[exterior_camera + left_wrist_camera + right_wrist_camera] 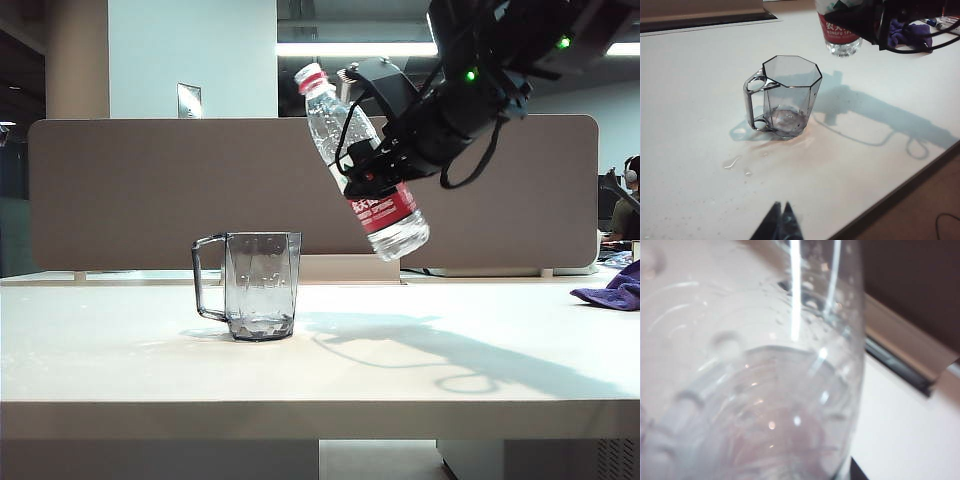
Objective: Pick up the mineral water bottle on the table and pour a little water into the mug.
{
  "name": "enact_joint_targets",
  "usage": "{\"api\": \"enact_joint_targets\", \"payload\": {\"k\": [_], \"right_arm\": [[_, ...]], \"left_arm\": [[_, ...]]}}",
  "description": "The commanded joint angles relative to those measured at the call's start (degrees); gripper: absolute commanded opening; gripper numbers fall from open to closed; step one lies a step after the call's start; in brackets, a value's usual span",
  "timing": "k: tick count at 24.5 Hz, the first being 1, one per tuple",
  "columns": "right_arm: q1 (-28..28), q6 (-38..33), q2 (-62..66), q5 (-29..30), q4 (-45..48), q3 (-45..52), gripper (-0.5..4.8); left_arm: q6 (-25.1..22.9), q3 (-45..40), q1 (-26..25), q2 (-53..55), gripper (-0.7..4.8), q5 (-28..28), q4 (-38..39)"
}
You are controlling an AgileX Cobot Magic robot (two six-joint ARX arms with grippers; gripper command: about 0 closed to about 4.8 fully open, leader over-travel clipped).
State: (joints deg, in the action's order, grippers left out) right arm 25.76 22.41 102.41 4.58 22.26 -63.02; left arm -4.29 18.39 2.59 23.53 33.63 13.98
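The mineral water bottle (325,125) hangs tilted in the air, red-ringed neck up and to the left, base down and to the right. My right gripper (375,170) is shut on its middle, just above the red label. The bottle sits above and to the right of the mug (262,285), apart from it. The smoky faceted mug stands upright on the table (320,370), handle to the left, with a shallow layer of water (785,119) in its bottom. The right wrist view is filled by the bottle's clear wall (750,370). My left gripper (781,206) is shut and empty, well above the table, out of the exterior view.
Small puddles of spilled water (732,162) lie on the table near the mug's handle side. A purple cloth (610,290) rests at the far right. A brown partition (150,190) runs along the back edge. The table's front edge (900,192) is close to my left gripper.
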Motion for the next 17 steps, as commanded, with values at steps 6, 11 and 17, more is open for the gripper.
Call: {"api": "enact_joint_targets", "payload": {"k": [6,11,17], "right_arm": [[0.04,-19.10,0.37,2.01,24.96,14.40,2.61],[0.07,-27.74,4.33,3.28,33.11,16.87,2.61],[1.16,-28.68,8.26,3.06,36.70,16.85,2.62]], "left_arm": [[-0.17,0.15,0.00,-0.04,-0.05,0.02,-0.76],[-0.17,0.15,0.00,-0.04,-0.05,0.02,-0.74],[-0.17,0.15,0.00,-0.04,-0.05,0.02,-0.76]]}}
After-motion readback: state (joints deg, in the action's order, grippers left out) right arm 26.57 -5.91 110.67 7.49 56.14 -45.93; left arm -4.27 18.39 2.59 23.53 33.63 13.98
